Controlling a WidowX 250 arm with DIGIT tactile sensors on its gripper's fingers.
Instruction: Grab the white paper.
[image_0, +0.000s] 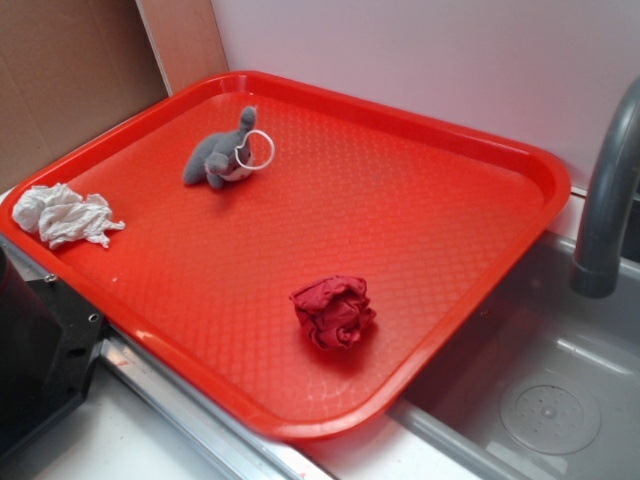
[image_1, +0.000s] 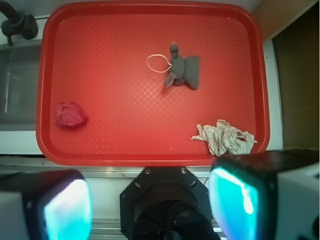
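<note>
Currently gripper (image_1: 150, 200) fingers spread wide, empty, high above tray (image_1: 150, 155). White paper (image_1: 225, 137) at tray's near right corner. Risk: thin ragged wad beside rim; fingers may strike rim, pinch loose edge only.

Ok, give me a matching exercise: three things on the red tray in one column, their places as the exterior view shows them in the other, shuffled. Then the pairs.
Things:
1. white paper
2. grey plush toy
3. red wad

Places:
A. near the tray's front edge
B. toward the back, white ring beside it
C. at the tray's left corner

Pairs: 1-C, 2-B, 3-A.
</note>
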